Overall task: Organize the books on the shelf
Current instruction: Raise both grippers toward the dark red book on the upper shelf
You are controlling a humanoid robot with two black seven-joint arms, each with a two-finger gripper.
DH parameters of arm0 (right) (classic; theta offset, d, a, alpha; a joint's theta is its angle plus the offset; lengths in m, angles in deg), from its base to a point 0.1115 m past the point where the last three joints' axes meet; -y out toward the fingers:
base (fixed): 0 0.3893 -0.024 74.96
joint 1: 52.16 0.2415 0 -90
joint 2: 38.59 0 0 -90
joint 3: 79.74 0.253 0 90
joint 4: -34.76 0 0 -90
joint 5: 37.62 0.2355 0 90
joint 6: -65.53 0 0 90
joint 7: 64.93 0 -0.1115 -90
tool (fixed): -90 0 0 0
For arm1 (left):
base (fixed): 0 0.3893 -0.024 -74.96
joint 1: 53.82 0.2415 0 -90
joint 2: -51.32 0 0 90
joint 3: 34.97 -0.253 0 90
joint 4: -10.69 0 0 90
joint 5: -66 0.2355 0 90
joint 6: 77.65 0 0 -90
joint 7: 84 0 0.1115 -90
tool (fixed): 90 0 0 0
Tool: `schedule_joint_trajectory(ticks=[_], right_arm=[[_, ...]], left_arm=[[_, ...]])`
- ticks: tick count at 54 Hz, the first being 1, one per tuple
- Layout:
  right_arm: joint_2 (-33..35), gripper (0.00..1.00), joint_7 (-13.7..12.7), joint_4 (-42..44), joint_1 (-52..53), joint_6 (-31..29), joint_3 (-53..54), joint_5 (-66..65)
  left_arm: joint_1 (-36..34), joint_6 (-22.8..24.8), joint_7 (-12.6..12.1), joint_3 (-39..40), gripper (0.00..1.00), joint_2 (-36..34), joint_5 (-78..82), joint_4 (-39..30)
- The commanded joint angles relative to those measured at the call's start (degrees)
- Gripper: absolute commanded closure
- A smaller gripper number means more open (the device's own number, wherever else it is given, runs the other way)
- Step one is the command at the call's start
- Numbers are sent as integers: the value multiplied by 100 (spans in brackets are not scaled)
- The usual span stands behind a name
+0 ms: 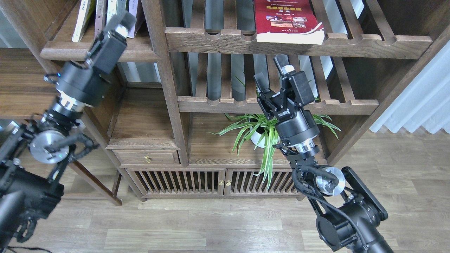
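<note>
A red book with small photos (286, 19) lies flat on the upper slatted rack, its white page edge at the front rail. The solid dark-brown shelf (102, 51) is at the upper left and holds several upright books, one of them yellow-green with white edges (82, 19). I cannot make out a maroon cover. My left gripper (121, 21) is raised in front of those upright books and hides some of them; it is seen from behind, so its fingers cannot be told apart. My right gripper (270, 73) is open and empty, just below the red book.
A spider plant in a white pot (258, 135) stands on the low shelf behind my right arm. A second slatted rack (218, 103) runs at my right gripper's height. A drawer cabinet (147, 158) is below, a side table (24, 88) at left, and a curtain (422, 102) at right.
</note>
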Motion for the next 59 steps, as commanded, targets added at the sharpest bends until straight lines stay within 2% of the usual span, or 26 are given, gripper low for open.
schedule_joint_trajectory(ticks=[1, 31, 59], right_arm=[[27, 2, 0, 92, 89, 27, 17, -1], [378, 2, 0, 215, 352, 510, 536, -1], [492, 3, 0, 259, 722, 1169, 544, 8]], left_arm=[[115, 0, -3, -160, 0, 63, 2, 0], [256, 0, -12, -644, 0, 502, 11, 35], [256, 0, -91, -758, 0, 529, 11, 35]])
